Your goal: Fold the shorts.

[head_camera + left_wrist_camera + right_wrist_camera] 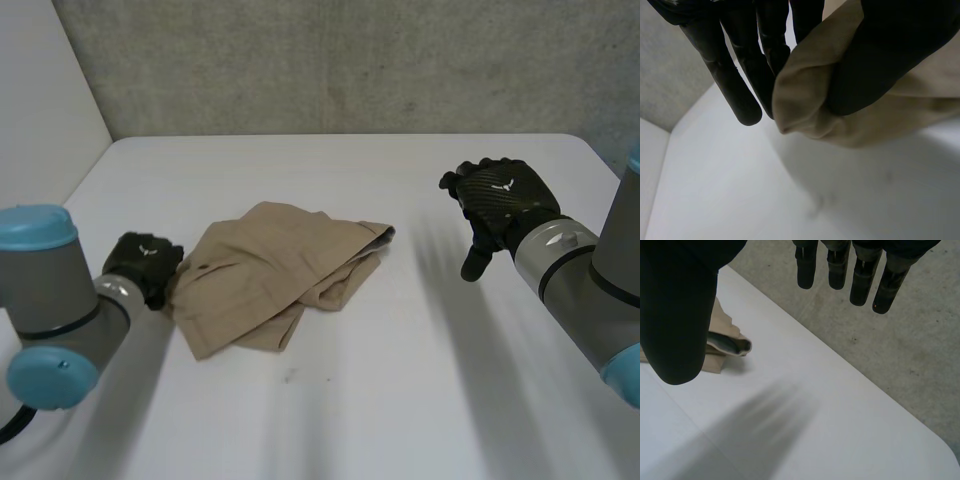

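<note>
Closest to my head camera is the left arm [45, 300], grey-jointed with a light-blue cap, low at the near left of the white table [420, 390]. Its black left hand [145, 265] sits at the left edge of the tan cloth shorts [275, 275]. From the left wrist camera I see that hand [880, 55] pinching a bunched fold of the shorts [810, 95]: the thumb presses the cloth from one side and the fingers [772, 45] back it from the other, while one finger beside them hangs free of the fabric.

I see the shorts rumpled and partly doubled over on the table, left of its middle, with one end reaching toward the centre.

On the other side, the black right hand [500, 205] is to the right of the shorts and well apart from them. The right wrist camera shows its fingers [860, 280] straight and spread away from the thumb [680, 315], with nothing held between them. Past the thumb I can make out an end of the shorts [725, 335] lying on the table. A grey concrete wall [350, 60] stands behind the table.
</note>
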